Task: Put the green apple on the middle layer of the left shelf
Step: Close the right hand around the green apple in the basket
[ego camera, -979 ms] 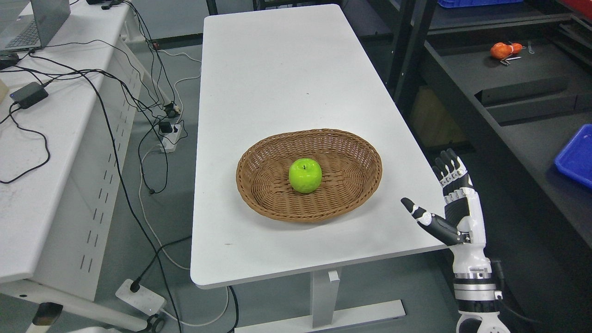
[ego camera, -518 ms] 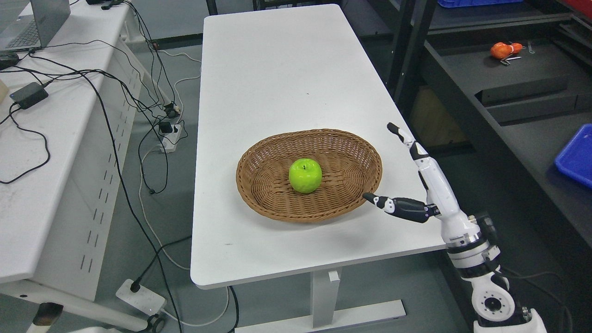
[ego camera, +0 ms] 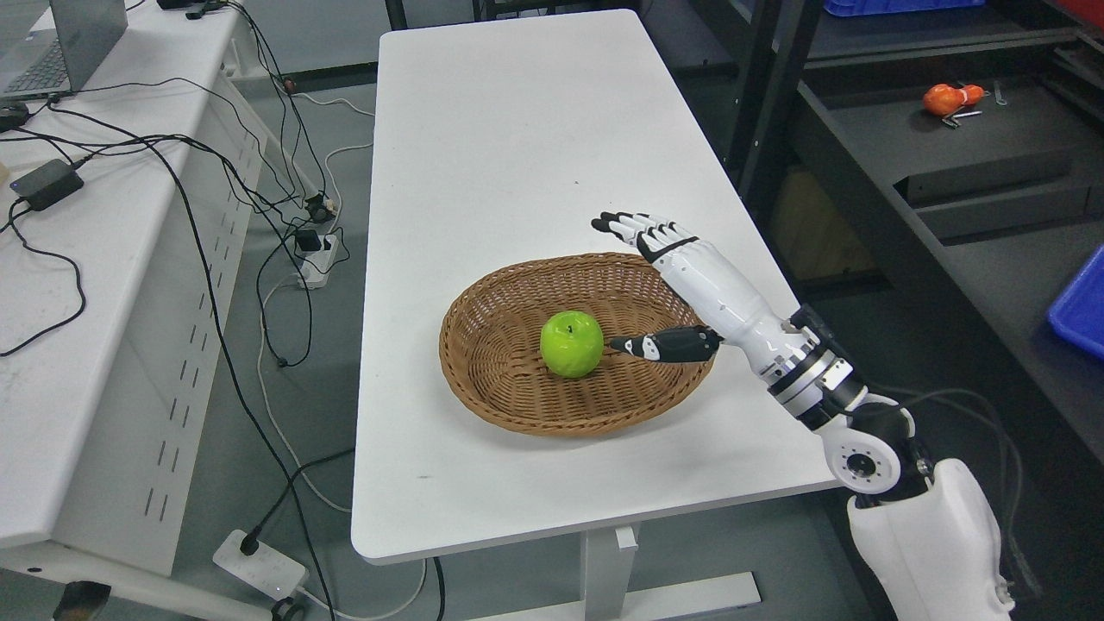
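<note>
Right hand (ego camera: pixel 681 285) hovers over the basket (ego camera: pixel 500 392) at apple's (ego camera: pixel 571 344) three o'clock, fingers splayed and empty, thumb near the fruit.

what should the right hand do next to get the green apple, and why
Probably ease the right hand a little further left and down, then close. Its fingers are spread above the basket, thumb pointing at the green apple but apparently short of it, and nothing is grasped yet.

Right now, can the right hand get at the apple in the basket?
Probably yes. The right hand is open over the basket's right rim, thumb pointing at the apple with a small gap between them. The apple sits alone in the shallow basket, and nothing lies between it and the hand.
</note>
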